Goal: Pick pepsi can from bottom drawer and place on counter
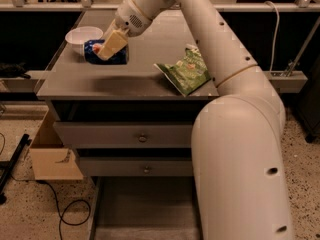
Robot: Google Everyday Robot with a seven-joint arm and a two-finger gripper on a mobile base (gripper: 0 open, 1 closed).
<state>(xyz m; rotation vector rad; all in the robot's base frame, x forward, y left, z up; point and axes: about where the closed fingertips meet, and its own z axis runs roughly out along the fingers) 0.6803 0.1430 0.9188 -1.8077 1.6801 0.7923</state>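
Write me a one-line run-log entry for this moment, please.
gripper: holding pepsi can, above counter far left | pepsi can: held on its side beside white bowl | bottom drawer: open | green chip bag: on counter

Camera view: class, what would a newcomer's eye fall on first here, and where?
The huge white arm fills the foreground, reaching over the counter. Its gripper holds the pepsi can above the counter's left side, beside a white bowl. A green chip bag lies near the front edge; the bottom drawer stands open below.

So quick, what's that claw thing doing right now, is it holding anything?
Gripper: closed on the pepsi can, above the counter beside the white bowl.
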